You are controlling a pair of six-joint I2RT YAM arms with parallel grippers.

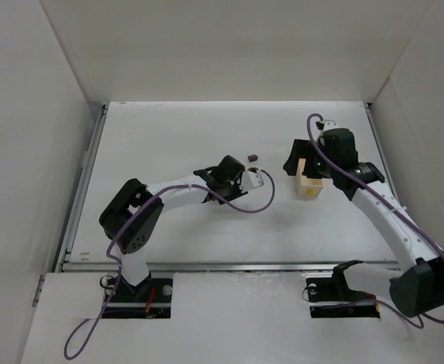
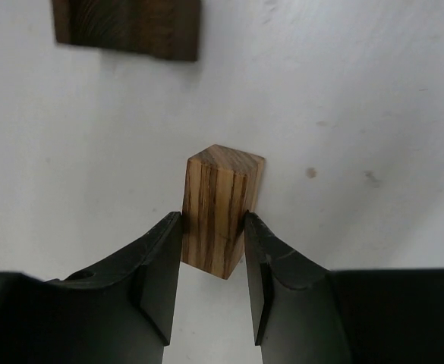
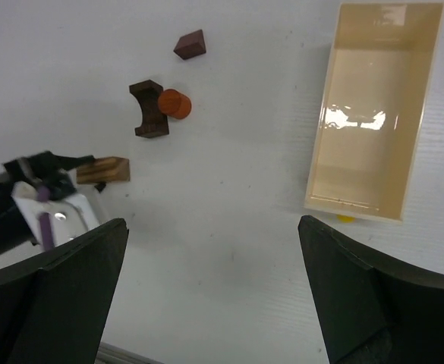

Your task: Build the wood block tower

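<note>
left gripper (image 2: 212, 224) fills the near edge of its wrist view, clenched on the striped tan block (image 2: 220, 199), pads on two opposite side faces at the near end only. can't tell if the block is resting on the table (image 2: 373, 114) or just off it. no wood block tower stacked yet: dark arch block (image 3: 147, 108) with the orange cylinder (image 3: 174, 103) touching it and the reddish-brown wedge (image 3: 190, 44) near them lie loose on the table, beside the left gripper, well left of the cream box (image 3: 373, 106). right gripper (image 3: 212, 227) is released, jaws wide, nothing in them, above the table by the box.

likely risks:
- end-only grip: block may pivot or slip on lift
- a tilted block set down could topple
- a low swing could knock the cylinder, which would roll
</note>
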